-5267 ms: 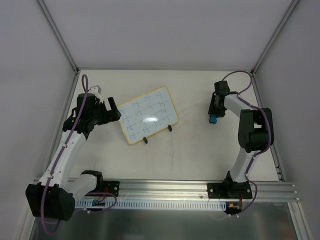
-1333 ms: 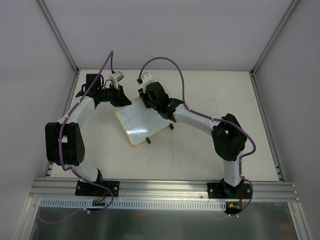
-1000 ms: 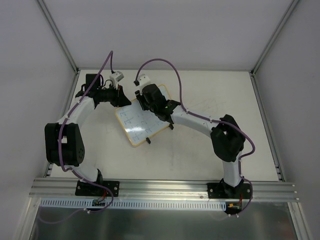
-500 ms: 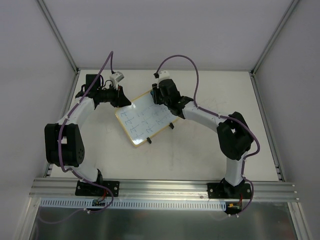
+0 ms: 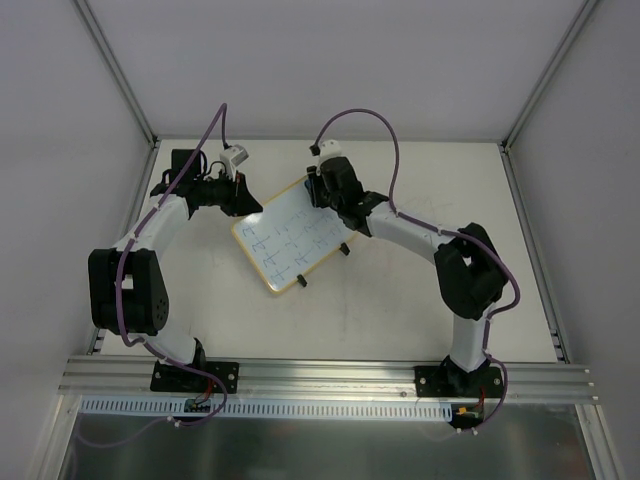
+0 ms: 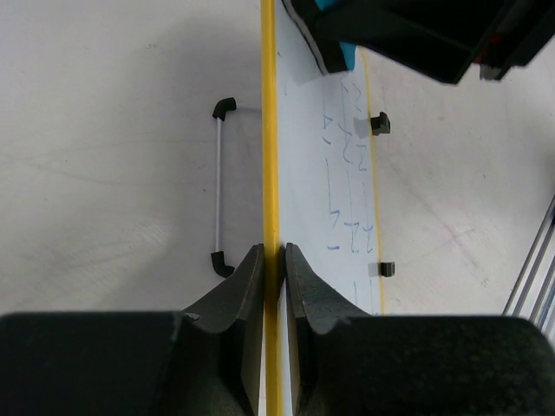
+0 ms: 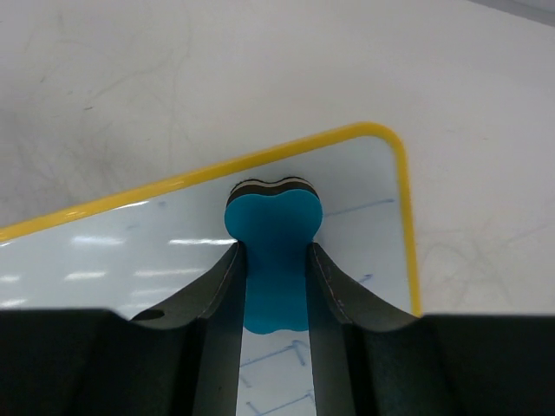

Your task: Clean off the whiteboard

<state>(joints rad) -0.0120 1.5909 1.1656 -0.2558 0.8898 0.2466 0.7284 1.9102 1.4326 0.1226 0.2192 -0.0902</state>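
The whiteboard (image 5: 287, 245) lies slanted near the middle of the table, white with a yellow rim and rows of faint blue marks (image 6: 334, 186). My left gripper (image 5: 244, 203) is shut on the yellow rim (image 6: 273, 260) at the board's far-left corner, one finger on each face. Over the board's far-right corner, my right gripper (image 5: 320, 194) is shut on a blue eraser (image 7: 274, 232). The eraser's dark felt end touches the white surface just inside the rim (image 7: 381, 132). The eraser also shows at the top of the left wrist view (image 6: 338, 57).
Two black tabs (image 5: 302, 279) (image 5: 343, 248) sit on the board's near edge. A thin white rod with black ends (image 6: 218, 186) shows behind the board. Grey walls close off the left, back and right, and an aluminium rail (image 5: 330, 385) runs along the near edge.
My right gripper has slid the eraser from the board's upper-left area across to its far-right corner. The board has turned slightly. My left gripper has kept its grip.
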